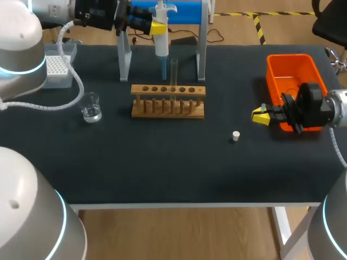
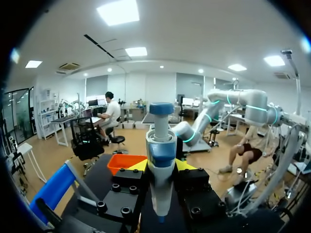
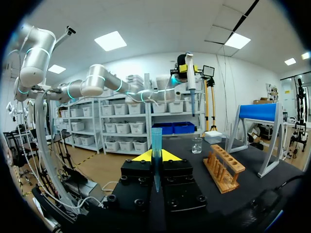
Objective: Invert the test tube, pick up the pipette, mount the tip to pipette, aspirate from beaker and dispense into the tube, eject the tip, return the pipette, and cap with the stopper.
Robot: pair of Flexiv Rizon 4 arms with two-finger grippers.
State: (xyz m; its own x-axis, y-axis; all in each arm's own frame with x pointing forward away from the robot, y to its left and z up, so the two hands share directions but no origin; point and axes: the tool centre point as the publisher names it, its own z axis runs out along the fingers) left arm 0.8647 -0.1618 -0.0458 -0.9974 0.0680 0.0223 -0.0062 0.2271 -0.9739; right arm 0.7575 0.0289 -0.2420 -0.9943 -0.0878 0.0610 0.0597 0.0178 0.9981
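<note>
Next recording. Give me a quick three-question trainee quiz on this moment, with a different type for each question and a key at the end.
1. True or false: the white stopper is seated in the test tube.
2. What does the right gripper hold? A) the white stopper B) a blue pipette tip C) nothing
3. Fill in: the left gripper is shut on the ____.

Key:
1. False. The white stopper lies on the table, apart from the wooden rack.
2. B
3. pipette
</note>
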